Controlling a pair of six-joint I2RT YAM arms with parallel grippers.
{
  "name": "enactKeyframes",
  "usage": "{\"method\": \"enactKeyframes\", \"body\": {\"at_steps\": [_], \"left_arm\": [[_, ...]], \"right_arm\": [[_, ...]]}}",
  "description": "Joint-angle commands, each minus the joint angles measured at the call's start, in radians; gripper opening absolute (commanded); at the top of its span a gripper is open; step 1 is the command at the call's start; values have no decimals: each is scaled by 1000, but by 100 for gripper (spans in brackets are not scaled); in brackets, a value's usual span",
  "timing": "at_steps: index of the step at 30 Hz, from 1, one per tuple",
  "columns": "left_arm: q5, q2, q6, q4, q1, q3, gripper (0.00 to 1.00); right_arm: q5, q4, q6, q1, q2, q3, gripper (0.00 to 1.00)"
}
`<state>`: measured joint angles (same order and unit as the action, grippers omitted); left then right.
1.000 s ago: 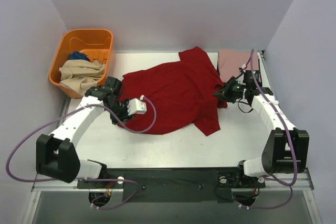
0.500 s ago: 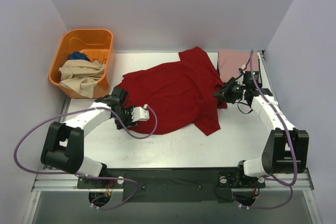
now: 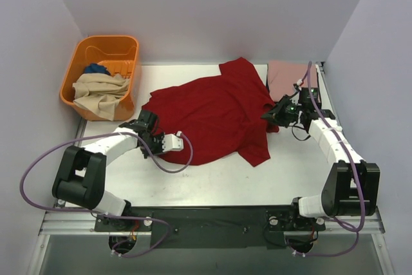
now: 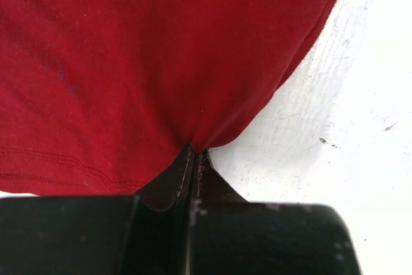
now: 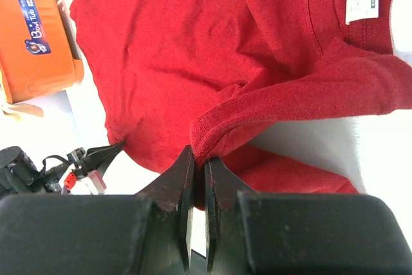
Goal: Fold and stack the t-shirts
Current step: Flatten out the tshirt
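**Both grippers pinch the dark red t-shirt at opposite edges**

The left gripper [image 4: 193, 151] has its fingers [image 4: 166, 186] pressed tight together, with the hem of the dark red t-shirt [image 4: 148, 56] caught between the tips. From that pinch the cloth fans up across the upper left of the left wrist frame. Bare white table [image 4: 360, 94] shows on the right.

In the right wrist frame, the right gripper [image 5: 198, 156] is clamped on a folded sleeve edge of the same shirt at the bottom centre. A white collar label [image 5: 361, 2] sits in the upper right.

From above, the red shirt lies spread and rumpled over the middle of the table. The left gripper holds its lower left edge and the right gripper its right edge. A dusty pink shirt [image 3: 288, 75] lies flat in the table's upper right corner, just beside the red one. At the upper left, the orange basket [image 3: 106, 42] holds a beige shirt [image 3: 96, 91] draped over its near rim, with a blue one [image 3: 96, 68] behind it.
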<state>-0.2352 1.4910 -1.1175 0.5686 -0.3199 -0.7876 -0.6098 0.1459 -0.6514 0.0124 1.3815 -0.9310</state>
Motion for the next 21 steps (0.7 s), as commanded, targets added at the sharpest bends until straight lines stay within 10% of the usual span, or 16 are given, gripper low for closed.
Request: {"method": "enactKeyframes", "body": {"at_steps": [1,10,17,21], "left_arm": [[36,-44,60,73,15,-46,0],[-176,-120,-116,1005,45,-446,0],[-105,16,-93,838,56,-424,0],[-33,181,100,472,61,-472,1]], "right_arm": [[-7,18,10,6,-65,-15,0],[-10,250,160,12,-156,-98,0],[-30,261,183,12,-96,-135,0],[-11,239,191,8,0,-176,0]]}}
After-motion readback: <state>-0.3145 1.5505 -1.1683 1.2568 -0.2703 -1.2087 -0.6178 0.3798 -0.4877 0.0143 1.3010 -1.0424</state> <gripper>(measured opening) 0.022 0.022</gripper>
